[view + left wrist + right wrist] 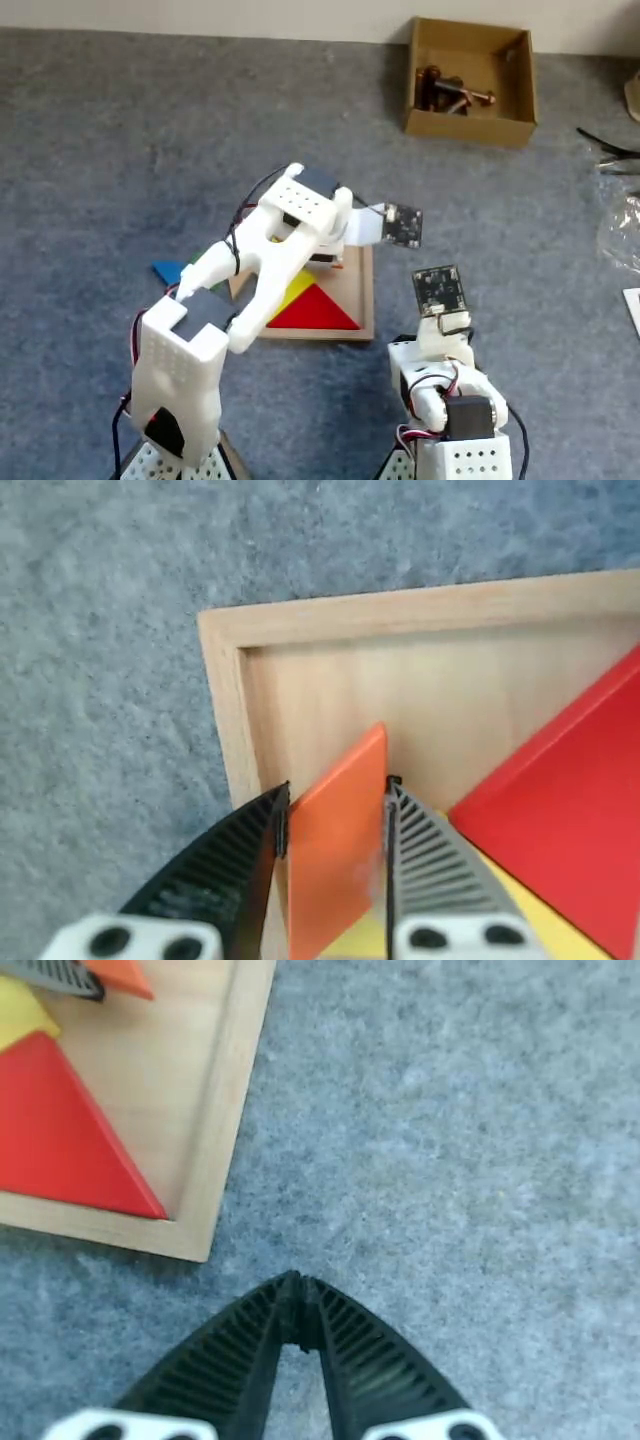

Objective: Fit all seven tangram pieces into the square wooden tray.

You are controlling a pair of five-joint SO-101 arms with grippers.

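Orange piece [335,850] sits clamped in the left gripper [337,800], jaws closed on two opposite edges, over the bare corner of the wooden tray [400,605]. Can't tell whether its tip touches the tray floor. In the high view that's the middle of the frame, with the left arm [250,280] lying across most of the tray [366,290]. Judging by looks, the piece is a thin, stiff, light flat with smooth painted faces. It probably pivots or slips easily in a pinch grip, so edge-to-edge across the middle seems the right hold, and it isn't fragile. The red triangle [570,810] is already seated flat in the tray, with a yellow piece [510,910] just beside it and partly under the jaws. Those two, plus the tray rim, bound the free pocket, so I'd guess the orange one has to go down flat and rotated correctly or it rides up on a neighbour. A blue piece [168,271] lies outside on the carpet, left of centre, partly hidden by the arm. The right gripper [300,1305] is closed on nothing over bare carpet, near the tray's corner but clear of it, at lower right in the high view. A cardboard box [468,128] with small brown bits sits upper right, well apart. Cables [605,150] at the right edge aren't in the way.
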